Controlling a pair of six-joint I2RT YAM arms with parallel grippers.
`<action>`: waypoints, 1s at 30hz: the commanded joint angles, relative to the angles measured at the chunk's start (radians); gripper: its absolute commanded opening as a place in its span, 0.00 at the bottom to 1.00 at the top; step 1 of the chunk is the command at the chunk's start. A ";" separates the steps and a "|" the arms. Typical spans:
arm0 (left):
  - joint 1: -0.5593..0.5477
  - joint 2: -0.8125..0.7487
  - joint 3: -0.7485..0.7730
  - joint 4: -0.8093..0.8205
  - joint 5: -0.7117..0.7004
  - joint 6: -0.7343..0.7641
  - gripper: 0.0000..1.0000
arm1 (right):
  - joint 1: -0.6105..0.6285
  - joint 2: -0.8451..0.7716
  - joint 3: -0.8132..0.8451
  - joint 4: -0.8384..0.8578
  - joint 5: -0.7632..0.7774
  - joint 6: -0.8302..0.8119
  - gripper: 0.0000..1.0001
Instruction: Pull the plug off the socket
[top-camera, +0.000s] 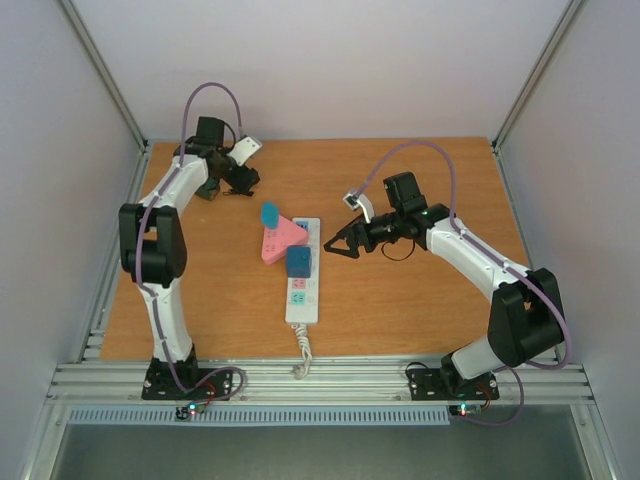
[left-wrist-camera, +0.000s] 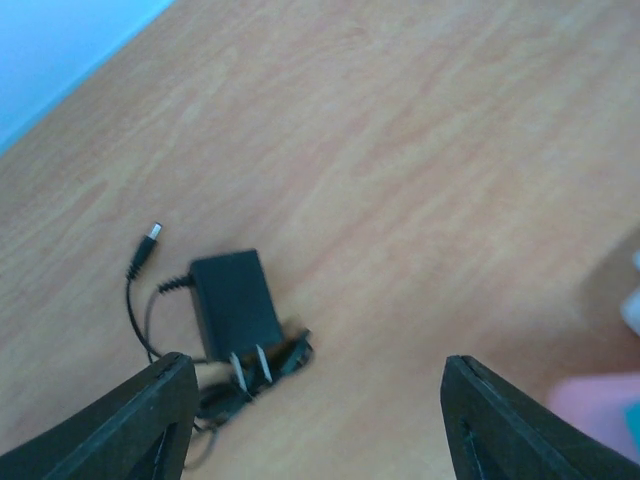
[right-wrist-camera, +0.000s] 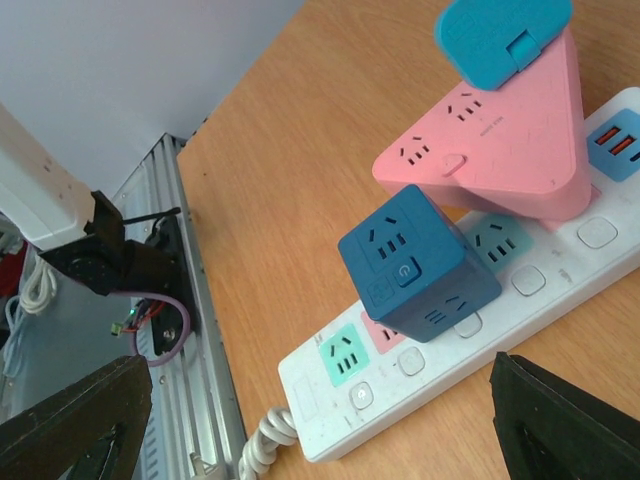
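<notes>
Over the far left part of the brown wooden table (top-camera: 420, 290), the left gripper (top-camera: 240, 180) hangs with its two dark fingers (left-wrist-camera: 150, 420) spread wide and nothing between them. Just ahead of those fingers, in the left wrist view, a small black rectangular power adapter (left-wrist-camera: 235, 305) lies flat on the wood, its two metal prongs bare and pointing toward the camera. Its thin black cable (left-wrist-camera: 140, 310) loops beside it and ends in a barrel connector.

Near the middle of the table, the right gripper (top-camera: 330, 243) points at the long white power strip with pastel outlet faces (top-camera: 301, 300) from its right side. Its jaws are also wide apart and hold nothing, and it stands near the strip without touching it.

The strip lies lengthwise, and its short white coiled cord (top-camera: 300, 350) reaches the near edge. A dark blue cube-shaped adapter (right-wrist-camera: 420, 275) sits plugged into the strip at mid-length. A pink triangular adapter (right-wrist-camera: 500, 140) is plugged in farther along and overhangs the strip's left side. A teal rounded plug (right-wrist-camera: 500, 30) stands on the pink adapter's far corner. The black adapter lies well apart from the strip.
</notes>
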 joint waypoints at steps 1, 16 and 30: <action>0.003 -0.162 -0.112 0.026 0.088 0.007 0.71 | -0.003 -0.021 -0.025 0.041 -0.007 -0.028 0.93; 0.001 -0.472 -0.387 -0.026 0.272 0.050 0.91 | 0.049 -0.003 -0.097 0.197 0.062 -0.079 0.93; -0.068 -0.434 -0.545 0.131 0.170 -0.230 0.83 | 0.074 0.237 0.127 0.196 0.099 0.004 0.90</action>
